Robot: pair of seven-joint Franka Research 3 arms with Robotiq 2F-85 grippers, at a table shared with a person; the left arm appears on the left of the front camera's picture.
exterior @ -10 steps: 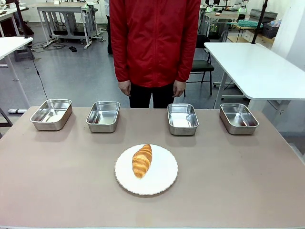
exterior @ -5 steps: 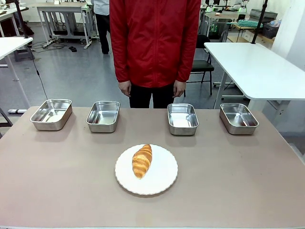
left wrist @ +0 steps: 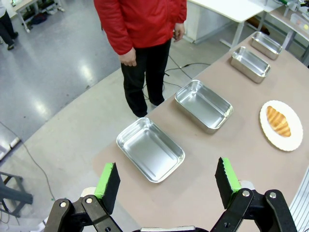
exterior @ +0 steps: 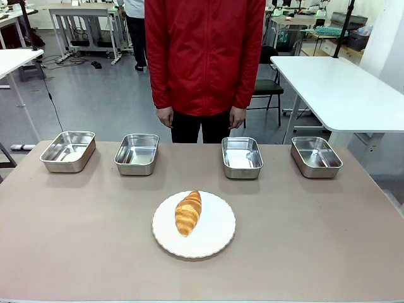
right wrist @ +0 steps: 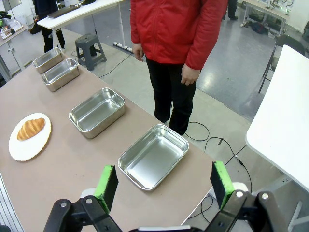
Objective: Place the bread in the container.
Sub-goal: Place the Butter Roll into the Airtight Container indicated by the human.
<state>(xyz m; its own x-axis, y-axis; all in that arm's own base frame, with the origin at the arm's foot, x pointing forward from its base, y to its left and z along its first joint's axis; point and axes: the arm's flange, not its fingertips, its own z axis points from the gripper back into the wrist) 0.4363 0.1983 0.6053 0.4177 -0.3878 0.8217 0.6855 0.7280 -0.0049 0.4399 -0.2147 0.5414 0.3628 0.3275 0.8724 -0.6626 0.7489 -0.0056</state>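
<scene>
my left gripper (left wrist: pixel 166 168) wide open, empty | my right gripper (right wrist: pixel 163 169) likewise | bread (exterior: pixel 188 213) on plate (exterior: pixel 214 243) | four containers (exterior: pixel 242 156) beyond plate

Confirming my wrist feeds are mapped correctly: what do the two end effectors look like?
The left end effector has black linked fingers with silver pivot pins and bright green pads. The right end effector looks identical: black fingers, green pads.
</scene>
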